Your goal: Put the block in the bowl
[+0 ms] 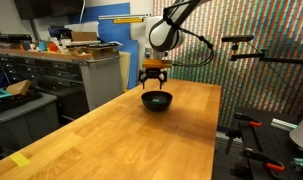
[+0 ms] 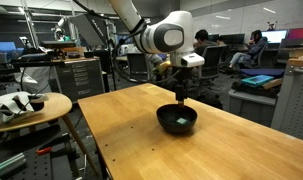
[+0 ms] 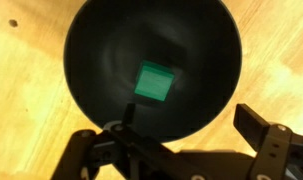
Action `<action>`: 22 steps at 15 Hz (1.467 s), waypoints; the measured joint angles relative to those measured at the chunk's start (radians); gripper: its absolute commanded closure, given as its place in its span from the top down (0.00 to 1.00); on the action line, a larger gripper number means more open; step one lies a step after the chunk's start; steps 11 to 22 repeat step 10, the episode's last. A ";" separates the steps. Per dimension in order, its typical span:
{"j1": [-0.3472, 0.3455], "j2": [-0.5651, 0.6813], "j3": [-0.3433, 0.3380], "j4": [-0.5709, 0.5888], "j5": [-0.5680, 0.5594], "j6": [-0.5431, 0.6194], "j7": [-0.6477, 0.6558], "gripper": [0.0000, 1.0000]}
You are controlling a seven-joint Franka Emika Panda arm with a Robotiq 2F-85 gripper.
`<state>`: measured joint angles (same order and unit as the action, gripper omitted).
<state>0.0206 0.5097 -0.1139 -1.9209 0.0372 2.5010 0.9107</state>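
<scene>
Big light butcher-block wooden table (image 1: 141, 140), smooth grain, with 1 white robot arm (image 2: 161, 38) over it. On it sits a shallow round glossy black bowl (image 3: 101, 60). The black claw (image 3: 171, 140) hangs right above, jaws spread wide, gripping nothing. The small matte green cube (image 3: 153, 81) lies inside the bowl, near centre.

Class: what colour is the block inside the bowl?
The block is green; the wrist view shows it best.
</scene>
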 measured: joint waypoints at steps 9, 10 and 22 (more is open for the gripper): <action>0.018 -0.264 0.005 -0.021 -0.111 -0.267 -0.329 1.00; 0.018 -0.281 0.006 -0.029 -0.111 -0.275 -0.345 1.00; 0.018 -0.281 0.006 -0.029 -0.111 -0.275 -0.345 1.00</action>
